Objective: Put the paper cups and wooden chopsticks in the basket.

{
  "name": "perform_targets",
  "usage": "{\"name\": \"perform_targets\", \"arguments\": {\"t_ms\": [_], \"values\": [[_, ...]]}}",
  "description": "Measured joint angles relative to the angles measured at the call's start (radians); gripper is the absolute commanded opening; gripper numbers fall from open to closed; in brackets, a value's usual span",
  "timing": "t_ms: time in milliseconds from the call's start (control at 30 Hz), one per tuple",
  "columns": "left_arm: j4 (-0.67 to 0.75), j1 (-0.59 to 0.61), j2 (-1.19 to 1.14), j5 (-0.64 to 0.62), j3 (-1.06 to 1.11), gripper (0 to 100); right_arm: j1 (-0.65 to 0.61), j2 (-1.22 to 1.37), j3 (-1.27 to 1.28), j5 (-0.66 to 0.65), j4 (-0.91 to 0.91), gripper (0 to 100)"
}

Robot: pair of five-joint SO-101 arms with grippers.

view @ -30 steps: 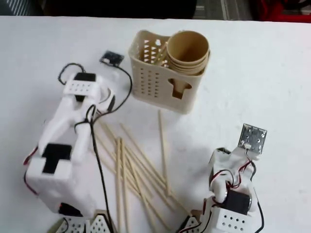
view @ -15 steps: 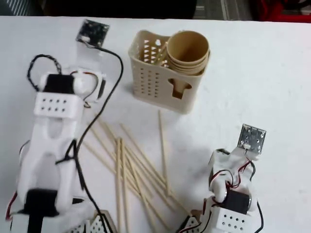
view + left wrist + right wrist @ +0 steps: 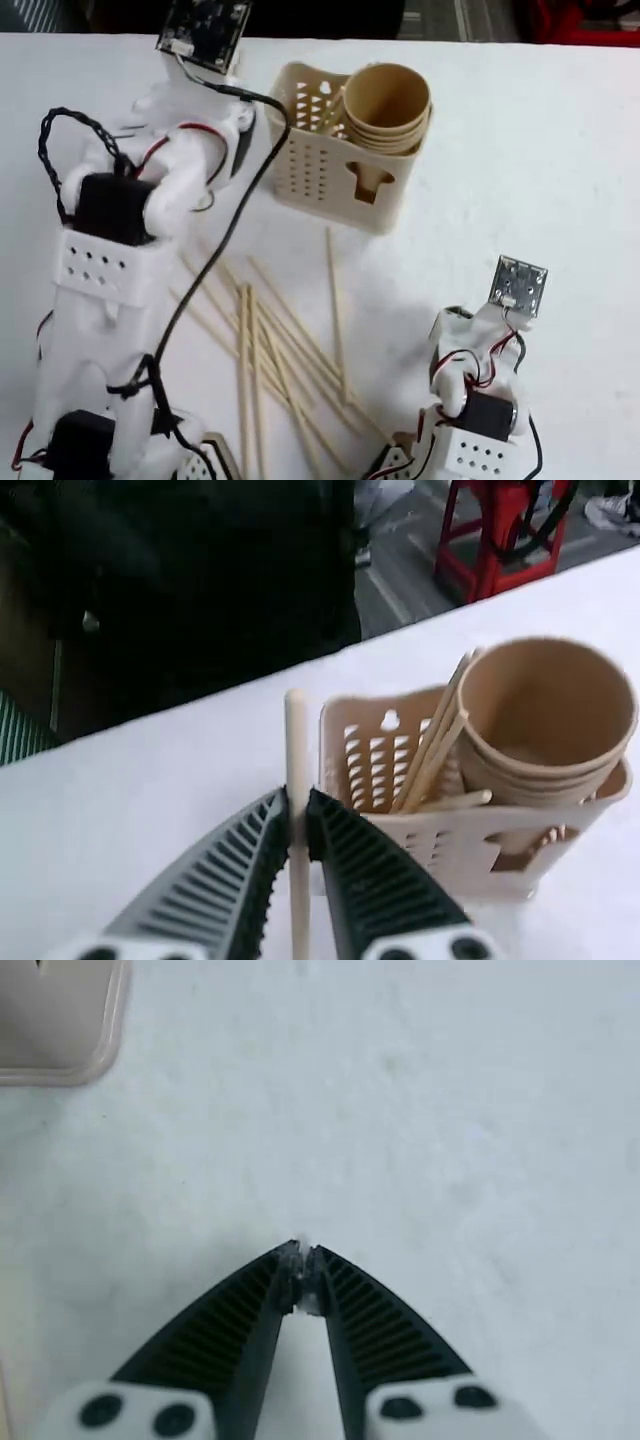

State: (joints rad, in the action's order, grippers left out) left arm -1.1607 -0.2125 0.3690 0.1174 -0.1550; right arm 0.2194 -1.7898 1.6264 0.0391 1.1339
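Where the white table reaches twelve o'clock in the high view, a cream perforated plastic basket stands upright. A nested stack of tan paper cups sits inside it toward its three o'clock end, the rims rising above the wall. A few leaning wooden chopsticks rest inside the basket just beside the cups, touching them. The left fingers, black and ribbed, are clenched on a single pale wooden chopstick, which stands upright between them with its blunt end poking above their tips, near the basket's nine o'clock end. The left arm runs from seven o'clock up to eleven o'clock. A loose scatter of long thin wooden chopsticks lies criss-crossed on the table at six o'clock, apart from the basket. The right arm sits at five o'clock; the right fingers, also black and ribbed, are pressed together tip to tip, grasping nothing, over bare table.
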Motion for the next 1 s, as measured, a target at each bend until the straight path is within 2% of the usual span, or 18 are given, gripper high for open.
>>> {"name": "perform_targets", "arguments": {"t_ms": [367, 467, 633, 700, 800, 1000], "values": [[0.361, -0.092, 0.000, -0.017, 0.032, 2, 0.000, 0.000, 0.000, 0.000, 0.000, 1.8], [0.539, -0.097, 0.000, -0.017, 0.127, 2, 0.000, 0.000, 0.000, 0.000, 0.000, 1.8], [0.913, -0.095, 0.000, -0.017, 0.304, 2, 0.000, 0.000, 0.000, 0.000, 0.000, 1.8], [1.014, -0.095, -0.002, -0.017, 0.328, 2, 0.000, 0.000, 0.000, 0.000, 0.000, 1.8], [1.074, -0.097, -0.026, -0.017, 0.327, 2, 0.000, 0.000, 0.000, 0.000, 0.000, 1.8], [1.091, -0.092, -0.181, -0.017, 0.262, 2, 0.000, 0.000, 0.000, 0.000, 0.000, 1.8]]}}
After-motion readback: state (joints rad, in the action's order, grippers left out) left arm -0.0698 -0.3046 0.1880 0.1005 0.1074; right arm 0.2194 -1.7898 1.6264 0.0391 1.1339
